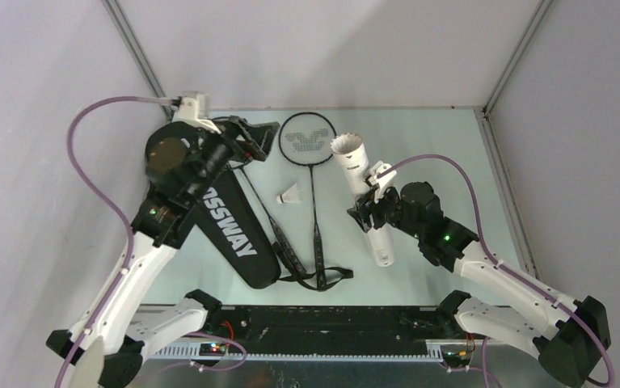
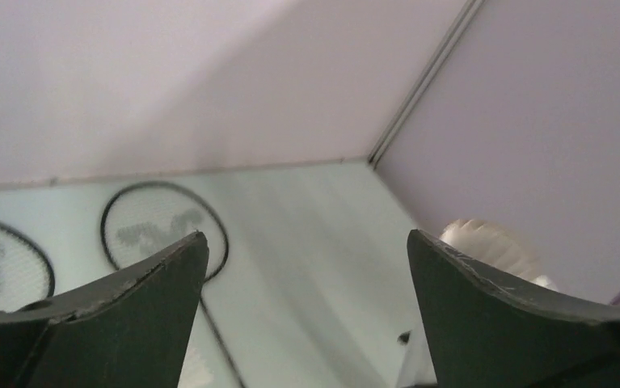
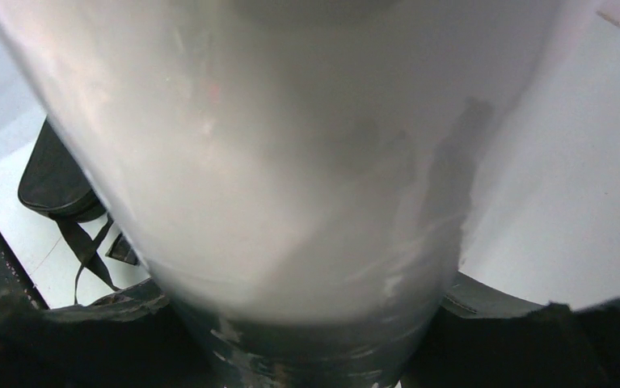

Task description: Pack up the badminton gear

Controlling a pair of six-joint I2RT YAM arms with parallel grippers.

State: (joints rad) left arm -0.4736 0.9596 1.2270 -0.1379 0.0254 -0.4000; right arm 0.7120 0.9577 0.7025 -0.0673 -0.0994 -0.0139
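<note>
1. The right gripper (image 1: pixel 369 212) is clamped around the middle of the white tube (image 1: pixel 360 179). The tube slants across the right of centre of the top view, with feathers showing at its open upper end. It is lifted clear of the bench.
2. The tube looks light, smooth and thin-walled, so a hard squeeze could dent it and a loose one could let it slide. The mid-length hold looks balanced.
3. The left gripper (image 1: pixel 256 139), its jaws wide apart and empty, hovers in the upper left over the top end of the CROSSWAY bag (image 1: pixel 229 230). The bag looks soft and floppy.
4. A racket (image 1: pixel 308 139) lies at top centre between bag and tube, with a shuttlecock (image 1: pixel 290 195) just left of its shaft. The racket looks light and stiff and is probably best taken at the handle. The feathered shuttlecock looks fragile and is probably best pinched at its base.
</note>
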